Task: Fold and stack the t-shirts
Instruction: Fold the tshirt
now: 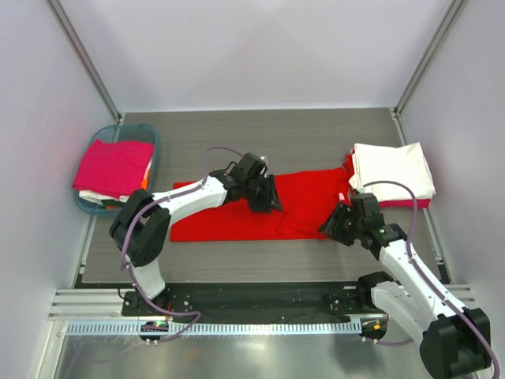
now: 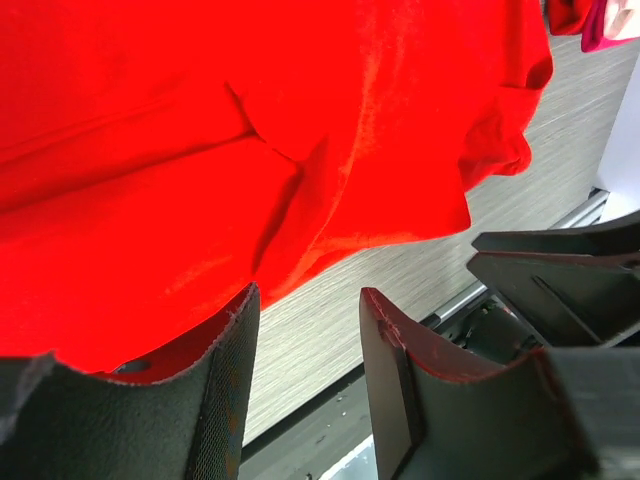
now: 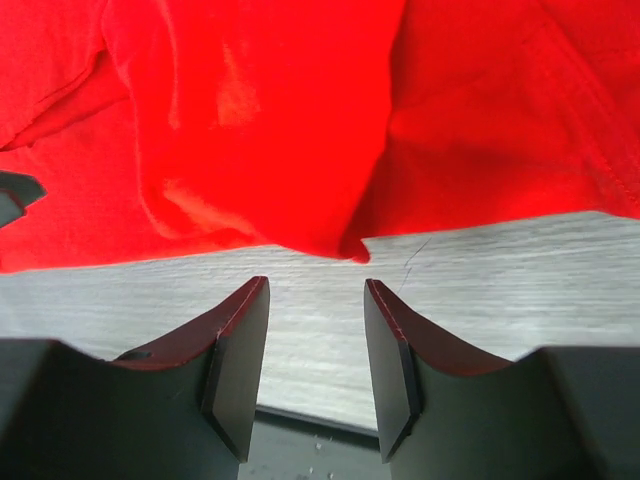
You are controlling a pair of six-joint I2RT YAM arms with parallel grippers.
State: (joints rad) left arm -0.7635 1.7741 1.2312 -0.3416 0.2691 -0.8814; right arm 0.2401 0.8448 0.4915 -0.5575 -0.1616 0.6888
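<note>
Tee (image 1: 304, 204) by L gripper (image 2: 305, 300), R gripper (image 3: 315, 288); jaws apart.

No legible text or labels

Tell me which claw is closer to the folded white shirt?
The right gripper: it sits just off the white shirt's near-left corner. The left gripper is over the red shirt's middle, farther away.

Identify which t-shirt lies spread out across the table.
The bright red t-shirt at mid-table. The white t-shirt sits folded at right; the magenta t-shirt lies folded in the teal basket.
</note>
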